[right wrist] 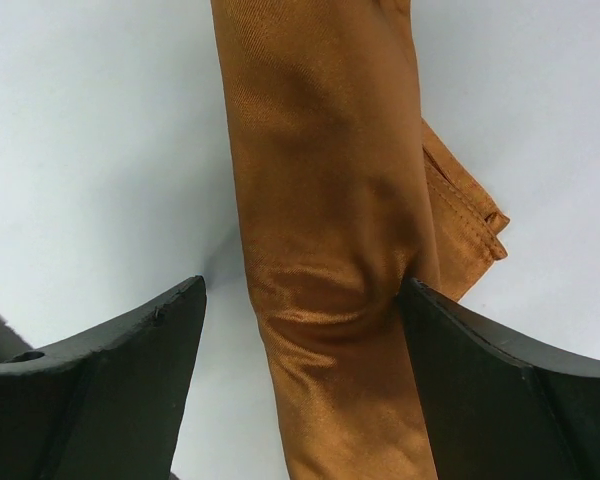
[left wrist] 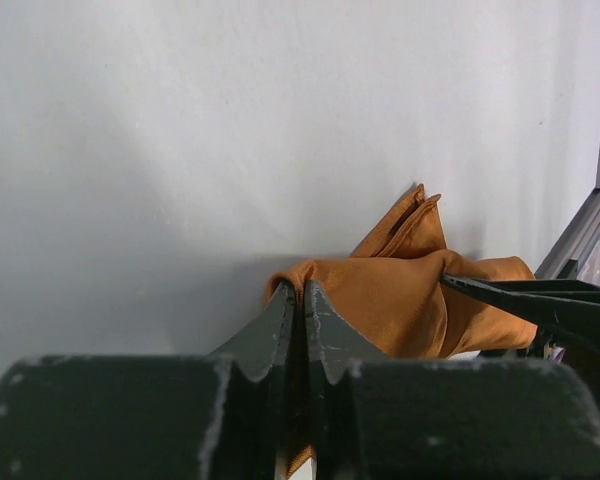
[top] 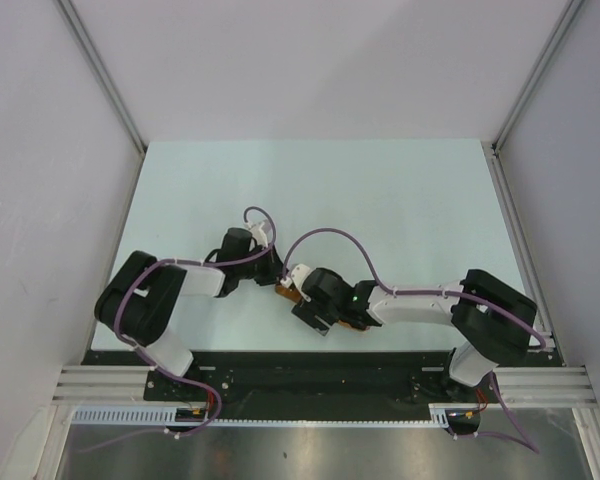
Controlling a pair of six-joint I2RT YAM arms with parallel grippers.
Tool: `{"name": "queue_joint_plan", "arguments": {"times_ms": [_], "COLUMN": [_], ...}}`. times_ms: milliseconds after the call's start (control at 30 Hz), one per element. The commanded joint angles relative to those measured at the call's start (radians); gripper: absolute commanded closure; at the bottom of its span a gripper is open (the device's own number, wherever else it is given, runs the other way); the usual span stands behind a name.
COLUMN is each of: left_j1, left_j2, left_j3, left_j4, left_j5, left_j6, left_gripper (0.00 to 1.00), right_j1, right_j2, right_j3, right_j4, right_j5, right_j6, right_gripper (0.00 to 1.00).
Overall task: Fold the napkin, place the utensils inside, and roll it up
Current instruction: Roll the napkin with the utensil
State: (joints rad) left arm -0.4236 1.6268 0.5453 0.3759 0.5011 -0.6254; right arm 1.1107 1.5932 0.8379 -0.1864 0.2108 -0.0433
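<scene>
Rolling step, judged near complete. The napkin (right wrist: pixel 320 200) lies rolled at centre frame on the worktop (top: pixel 380 200). Left hand (left wrist: pixel 302 300) is clamped on its edge. Right hand (right wrist: pixel 302 292) stands apart, straddling the roll. Utensils not visible. The next move calls for release without unrolling.

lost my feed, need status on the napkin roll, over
Left gripper shut, pinching rust-orange shiny cloth napkin. Right gripper open, straddling the rolled cloth. Utensils not visible. No obstruction seen.
</scene>
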Motion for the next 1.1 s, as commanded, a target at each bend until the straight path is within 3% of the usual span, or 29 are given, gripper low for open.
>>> {"name": "queue_joint_plan", "arguments": {"times_ms": [0, 200, 400, 533, 700, 867, 1067], "left_j1": [-0.004, -0.001, 0.022, 0.043, 0.048, 0.042, 0.017], "left_j2": [0.008, -0.015, -0.091, -0.146, -0.200, -0.222, -0.180], "left_j3": [0.056, 0.129, 0.168, 0.128, 0.045, -0.025, -0.041], "left_j4": [0.006, -0.064, -0.155, -0.163, -0.112, 0.026, 0.097], "left_j5": [0.013, -0.042, -0.136, -0.176, -0.150, -0.029, 0.034], "left_j6": [0.027, 0.059, 0.115, 0.127, 0.121, 0.118, 0.104], "left_gripper": [0.82, 0.55, 0.34, 0.30, 0.29, 0.29, 0.30], "right_j1": [-0.028, -0.080, -0.132, -0.170, -0.247, -0.363, -0.445], "right_j2": [0.031, 0.070, 0.108, 0.106, 0.108, 0.140, 0.201], "right_j3": [0.020, 0.029, 0.056, 0.061, 0.101, 0.144, 0.181], "right_j4": [0.024, -0.015, -0.051, -0.064, -0.107, -0.142, -0.162], "right_j5": [0.026, -0.034, -0.177, -0.313, -0.546, -0.807, -0.932], "right_j6": [0.002, 0.029, 0.039, 0.039, 0.063, 0.071, 0.074], "right_gripper": [0.18, 0.21, 0.37, 0.51, 0.62, 0.67, 0.71]}}
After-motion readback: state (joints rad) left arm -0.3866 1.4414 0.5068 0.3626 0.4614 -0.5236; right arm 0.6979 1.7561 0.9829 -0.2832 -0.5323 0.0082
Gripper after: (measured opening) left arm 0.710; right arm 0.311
